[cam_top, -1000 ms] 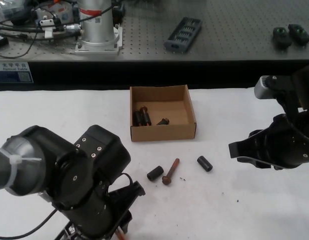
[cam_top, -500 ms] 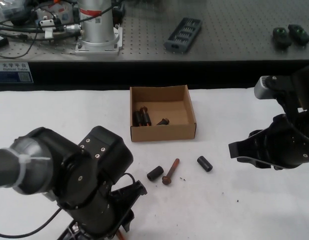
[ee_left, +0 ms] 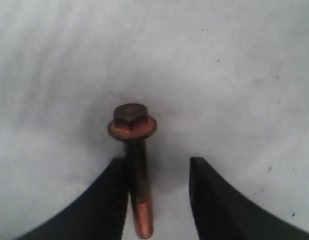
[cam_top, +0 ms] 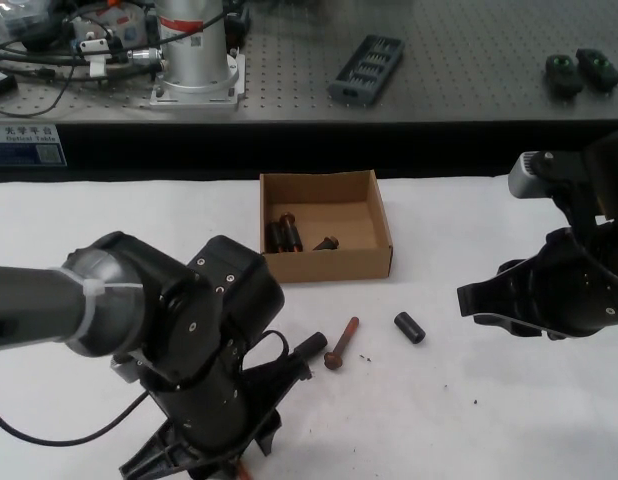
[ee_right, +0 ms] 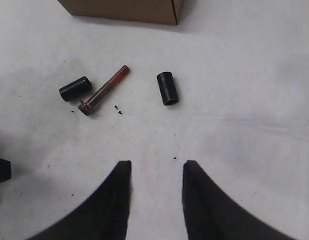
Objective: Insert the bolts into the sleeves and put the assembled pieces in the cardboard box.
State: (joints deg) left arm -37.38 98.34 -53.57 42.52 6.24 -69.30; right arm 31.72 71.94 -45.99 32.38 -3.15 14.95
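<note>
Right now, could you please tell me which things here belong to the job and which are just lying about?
Job: cardboard box; assembled pieces inside it; one sleeve; a second sleeve; loose bolt between them; another bolt at the open left gripper.
Lying about: black rack, metal post, cables on the rear bench.

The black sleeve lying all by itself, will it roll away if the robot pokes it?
Probably: the black sleeve is a short round tube lying on its side, so a sideways nudge would likely roll it. It looks hard and stiff, so squeezing should not bend it. Its smooth skin might slip a little in a grip.
</note>
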